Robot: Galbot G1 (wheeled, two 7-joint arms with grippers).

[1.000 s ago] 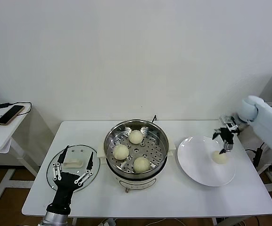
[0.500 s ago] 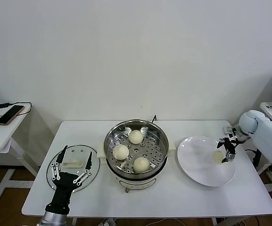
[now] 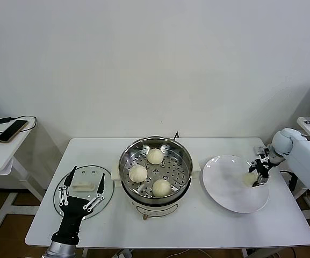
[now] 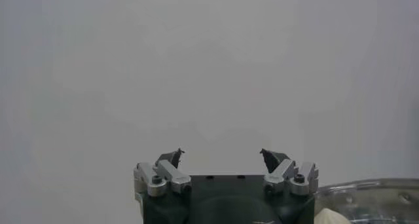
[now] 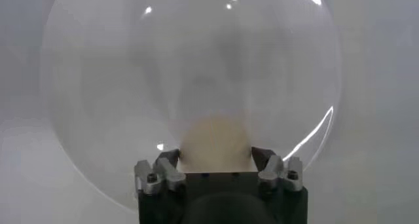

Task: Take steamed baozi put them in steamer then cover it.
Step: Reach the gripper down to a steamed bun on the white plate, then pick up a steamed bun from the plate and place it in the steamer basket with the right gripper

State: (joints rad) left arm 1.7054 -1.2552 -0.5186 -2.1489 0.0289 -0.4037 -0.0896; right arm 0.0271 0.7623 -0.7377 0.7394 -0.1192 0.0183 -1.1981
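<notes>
At lower left of the head view, my left gripper point(image 3: 82, 189) stood wide apart and empty over the cover point(image 3: 83, 189). At centre, the steamer point(image 3: 155, 167) held three buns. At right, my right gripper point(image 3: 258, 176) had its fingers either side of the last steamed baozi point(image 5: 215, 144) on the white plate point(image 3: 224, 188); whether they were gripping it, I could not tell. The steamer lay frame-left of this nearer arm.

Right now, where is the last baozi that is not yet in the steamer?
In the head view, it lies on the white plate, right of the steamer, between the right gripper's fingers.
</notes>
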